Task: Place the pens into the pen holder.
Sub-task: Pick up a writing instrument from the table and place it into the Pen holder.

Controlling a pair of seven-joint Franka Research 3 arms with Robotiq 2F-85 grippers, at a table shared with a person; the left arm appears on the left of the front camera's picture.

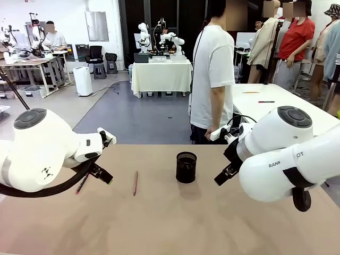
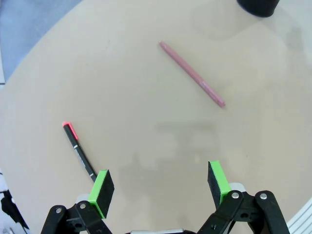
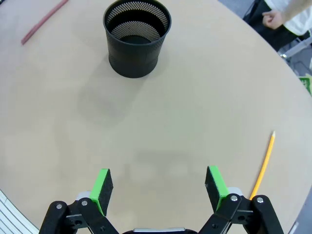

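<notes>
The pen holder (image 1: 186, 167), a black mesh cup, stands upright at the middle of the tan table and looks empty from above (image 3: 137, 39). A reddish-brown pen (image 1: 135, 183) lies flat to its left, and in the left wrist view this pen (image 2: 191, 74) is well ahead of the fingers. A dark pen with a pink-red end (image 2: 78, 148) lies just beyond my left gripper (image 2: 158, 187), near its left pad, partly under the arm (image 1: 82, 183). That gripper is open and holds nothing. My right gripper (image 3: 158, 187) hovers open and empty, with a yellow pencil (image 3: 263, 163) beside its right finger.
A person (image 1: 212, 79) in a white shirt stands at the far edge of the table, one hand (image 3: 273, 19) near it. The rounded table edge (image 2: 29, 53) runs behind the pens. A white table (image 1: 276, 103) stands at the back right.
</notes>
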